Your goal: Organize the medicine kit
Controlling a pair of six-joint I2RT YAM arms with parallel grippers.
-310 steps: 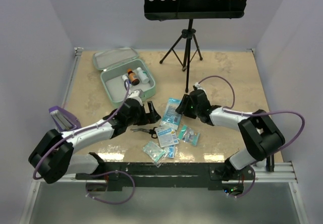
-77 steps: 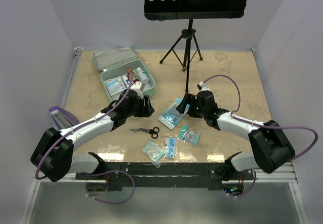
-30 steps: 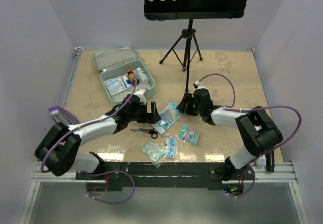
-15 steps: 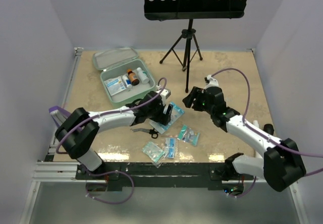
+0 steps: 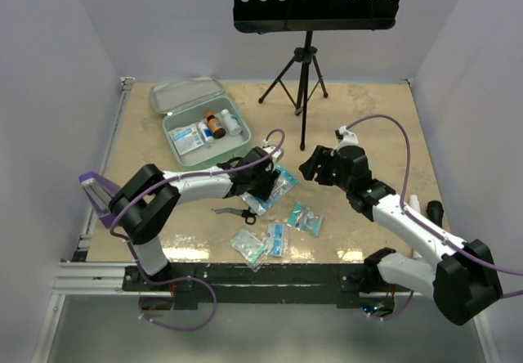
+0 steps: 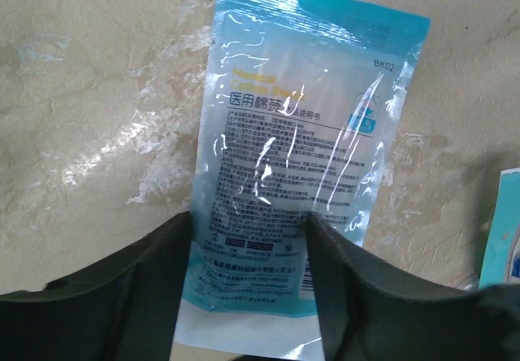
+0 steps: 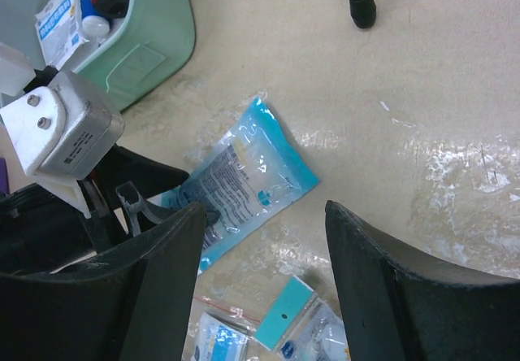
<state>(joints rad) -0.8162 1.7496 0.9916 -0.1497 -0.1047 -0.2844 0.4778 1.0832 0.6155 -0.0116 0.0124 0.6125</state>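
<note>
The medicine kit [image 5: 219,152] is a mint-green tin lying open at the back left, with its lid [image 5: 185,96] folded back. It holds a flat packet [image 5: 186,138] and small bottles [image 5: 221,123]. A blue packet [image 5: 282,185] [image 6: 301,133] [image 7: 252,174] lies flat on the table in front of the kit. My left gripper [image 5: 264,186] [image 6: 248,224] is open and low over the packet's near end. Its fingers [image 6: 166,271] are over the packet, one well inside its side edge. My right gripper [image 5: 314,167] [image 7: 264,215] hangs open above the table, right of the packet, holding nothing.
Black scissors [image 5: 237,212] lie just in front of the left gripper. Small packets [image 5: 306,217] [image 5: 249,246] [image 5: 277,236] are scattered toward the near edge. A music stand's tripod [image 5: 303,81] stands at the back centre. A purple holder [image 5: 98,190] sits at the left edge.
My left arm has reached right over the blue packet and its jaws have narrowed over it. My right gripper has let the packet go, lifted and drawn back to the right.
</note>
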